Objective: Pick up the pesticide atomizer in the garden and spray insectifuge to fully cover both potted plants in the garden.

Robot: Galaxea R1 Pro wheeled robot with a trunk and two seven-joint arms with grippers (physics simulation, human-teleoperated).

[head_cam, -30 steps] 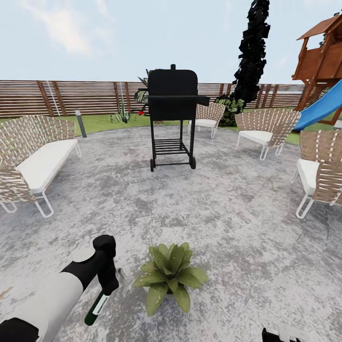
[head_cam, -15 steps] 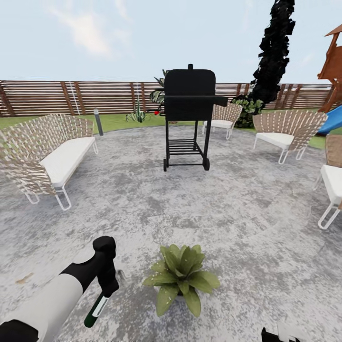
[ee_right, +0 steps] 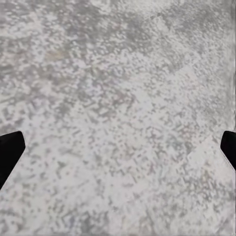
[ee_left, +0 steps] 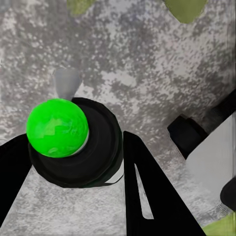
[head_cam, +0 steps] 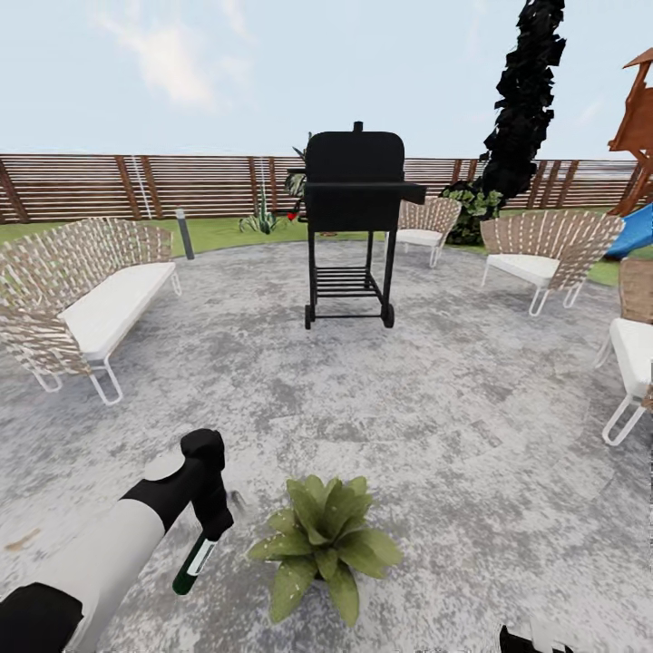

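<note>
Since half a second ago our view has swung a little, so the grill sits further left and the potted plant lower; our left arm has risen a little in view. At left stands a woven sofa on the grey patio. Our left gripper is clamped on the pesticide atomizer, held tilted above the paving just beside the plant's leaves; from the wrist we see its green end between the dark fingers. Our right gripper has its fingertips well apart over bare paving. Woven chairs stand at right before the fence.
</note>
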